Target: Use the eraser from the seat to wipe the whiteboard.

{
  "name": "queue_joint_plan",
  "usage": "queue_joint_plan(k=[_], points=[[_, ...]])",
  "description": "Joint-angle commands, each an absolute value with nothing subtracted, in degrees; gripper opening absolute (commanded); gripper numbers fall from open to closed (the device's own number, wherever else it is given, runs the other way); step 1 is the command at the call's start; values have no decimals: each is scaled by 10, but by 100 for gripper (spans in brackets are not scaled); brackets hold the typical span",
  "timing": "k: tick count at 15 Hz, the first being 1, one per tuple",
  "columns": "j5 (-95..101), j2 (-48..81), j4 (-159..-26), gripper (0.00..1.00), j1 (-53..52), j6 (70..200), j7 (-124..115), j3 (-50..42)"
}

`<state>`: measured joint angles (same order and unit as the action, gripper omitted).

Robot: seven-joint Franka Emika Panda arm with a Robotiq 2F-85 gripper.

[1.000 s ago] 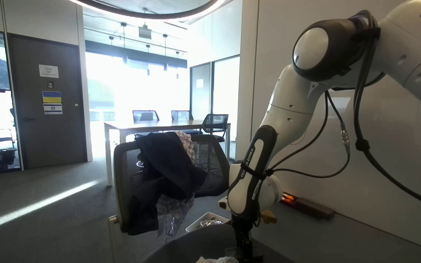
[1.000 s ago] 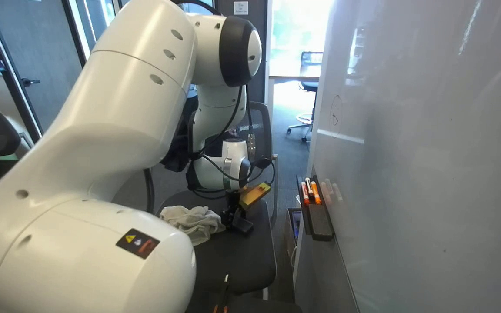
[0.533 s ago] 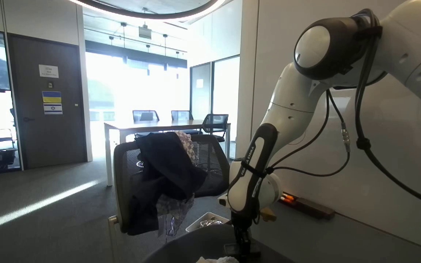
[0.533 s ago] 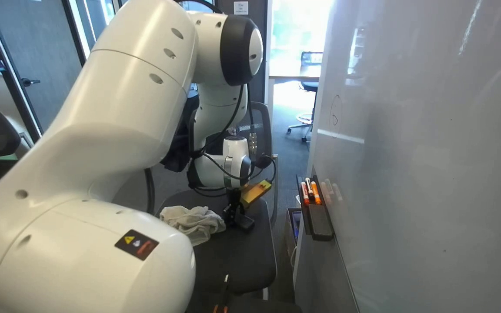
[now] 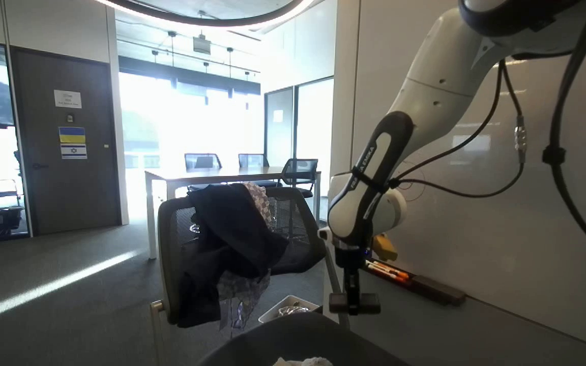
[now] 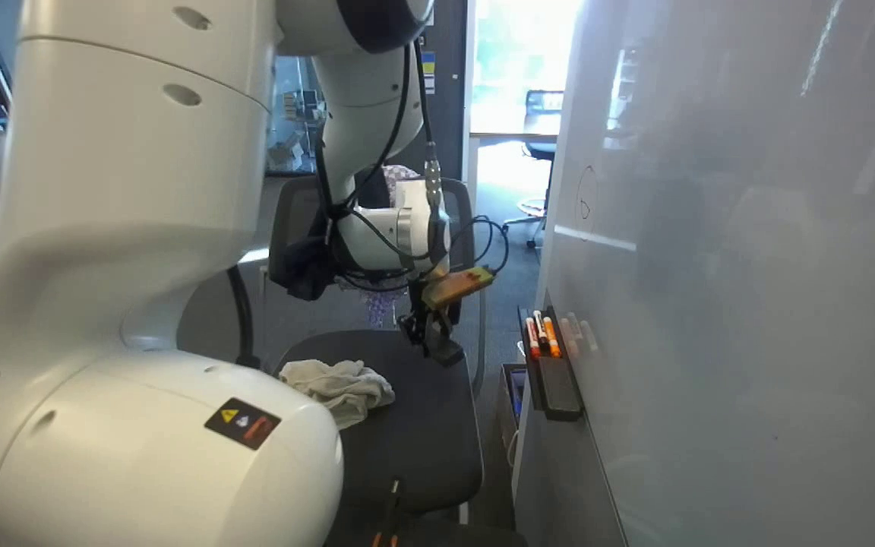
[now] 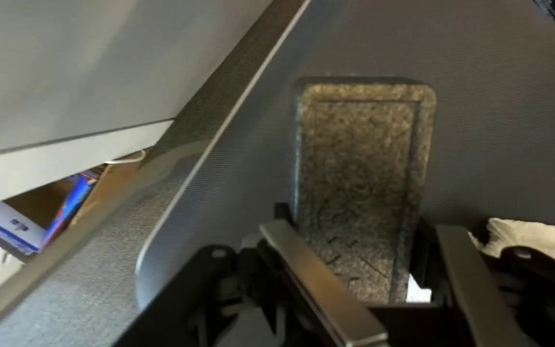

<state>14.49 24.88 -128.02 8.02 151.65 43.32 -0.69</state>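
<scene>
The eraser [image 7: 362, 159], a dark speckled block with rounded corners, is pinched between the fingers of my gripper [image 7: 354, 226] in the wrist view. Its far end sticks out past the fingertips. An exterior view shows the eraser [image 5: 369, 304] lifted clear of the dark chair seat [image 5: 303, 338], with my gripper [image 5: 354, 300] pointing down over it. The whiteboard [image 6: 711, 289] stands to the right of the seat in an exterior view. A thin reddish oval mark [image 6: 586, 191] is drawn on its far part.
A white cloth [image 6: 340, 391] lies on the seat. Along the board's lower edge a tray holds several markers [image 6: 544, 334] and a dark block [image 6: 560, 387]. The chair back [image 5: 298, 229] carries a dark jacket [image 5: 234, 244]. A box [image 7: 27, 221] stands on the floor below.
Half a second ago the gripper was down at the seat; it has since risen with the eraser. The fingers closed on the eraser within the last second.
</scene>
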Motion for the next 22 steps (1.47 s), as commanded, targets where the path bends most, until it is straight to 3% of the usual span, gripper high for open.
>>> queue_joint_plan(k=[1,8,22], points=[[244,114,-1328,31,18,1471,300,-71],[493,-7,-1289,31,5,1302,52,-48],[869,60,-1268,31,22,1110,-344,-44]])
